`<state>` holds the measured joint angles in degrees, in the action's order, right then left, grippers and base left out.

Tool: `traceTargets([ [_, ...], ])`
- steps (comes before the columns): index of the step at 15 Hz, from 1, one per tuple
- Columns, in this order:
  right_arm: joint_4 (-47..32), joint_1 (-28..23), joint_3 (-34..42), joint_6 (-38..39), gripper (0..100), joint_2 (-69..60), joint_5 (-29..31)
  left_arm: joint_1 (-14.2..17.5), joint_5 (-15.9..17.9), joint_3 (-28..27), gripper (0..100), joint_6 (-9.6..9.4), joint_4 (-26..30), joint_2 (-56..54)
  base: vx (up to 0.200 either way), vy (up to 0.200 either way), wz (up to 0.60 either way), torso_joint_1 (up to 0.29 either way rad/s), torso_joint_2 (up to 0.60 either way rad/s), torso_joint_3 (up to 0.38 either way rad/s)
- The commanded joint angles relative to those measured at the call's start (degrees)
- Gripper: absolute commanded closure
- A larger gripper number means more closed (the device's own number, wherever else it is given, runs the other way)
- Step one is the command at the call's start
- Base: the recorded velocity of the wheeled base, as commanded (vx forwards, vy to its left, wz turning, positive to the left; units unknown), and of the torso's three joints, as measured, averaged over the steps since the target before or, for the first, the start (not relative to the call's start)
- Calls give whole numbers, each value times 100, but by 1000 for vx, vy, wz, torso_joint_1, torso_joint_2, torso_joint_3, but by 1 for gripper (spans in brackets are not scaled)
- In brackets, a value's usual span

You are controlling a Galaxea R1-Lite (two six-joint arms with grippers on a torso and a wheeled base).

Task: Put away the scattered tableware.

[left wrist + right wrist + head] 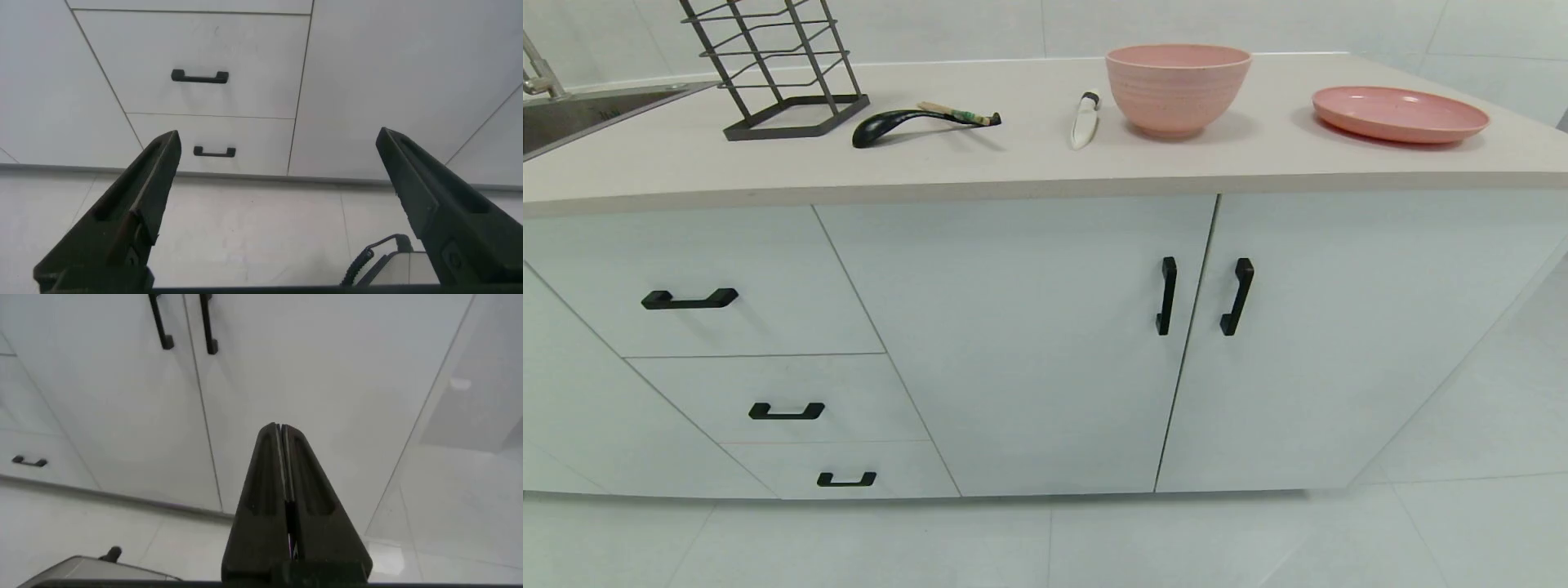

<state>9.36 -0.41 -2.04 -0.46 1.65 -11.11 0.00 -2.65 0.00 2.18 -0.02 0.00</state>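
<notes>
Nothing is gripped: left gripper (278, 139) is held with fingers spread wide, right gripper (280, 433) pinched together, empty, both low before the cabinet doors (1029, 343). Bowl (1178, 86), plate (1401, 114), spoon (907, 125), chopsticks (956, 113) and white utensil (1085, 121) are scattered on the countertop (1258, 159) beside the wire rack (776, 65). Storage is judged blocked by the closed doors and drawers (727, 286).

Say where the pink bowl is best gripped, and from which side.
Probably the near rim, coming from above. The pink bowl stands upright on the counter, mouth open, so one jaw can slip inside the thin wall and one outside.
</notes>
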Motion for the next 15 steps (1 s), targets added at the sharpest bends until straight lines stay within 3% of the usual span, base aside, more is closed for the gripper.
traceTargets([
  [1, -49, -11, -236, -33, 100, 547, -120, 0, -8, 0, 0, -7, -6, 0, 0, 0, 0, 0, 0, 0],
  [7, -40, 173, -667, -77, 100, 1611, -665, 0, 1, 0, 0, -16, -6, 0, 0, 0, 0, 0, 0, 0],
  [12, 321, 832, -1088, -349, 100, 3140, -920, -9, 62, 0, 0, -113, 2, 0, 0, 0, 0, 0, 0, 0],
  [13, 611, 1017, -1080, -367, 0, 3676, -937, -9, 62, 0, 0, -113, 2, 0, 0, 0, 0, 0, 0, 0],
  [15, 1648, 1061, -913, -376, 0, 4502, -981, 0, 62, 0, 0, -113, 2, 0, 0, 0, 0, 0, 0, 0],
])
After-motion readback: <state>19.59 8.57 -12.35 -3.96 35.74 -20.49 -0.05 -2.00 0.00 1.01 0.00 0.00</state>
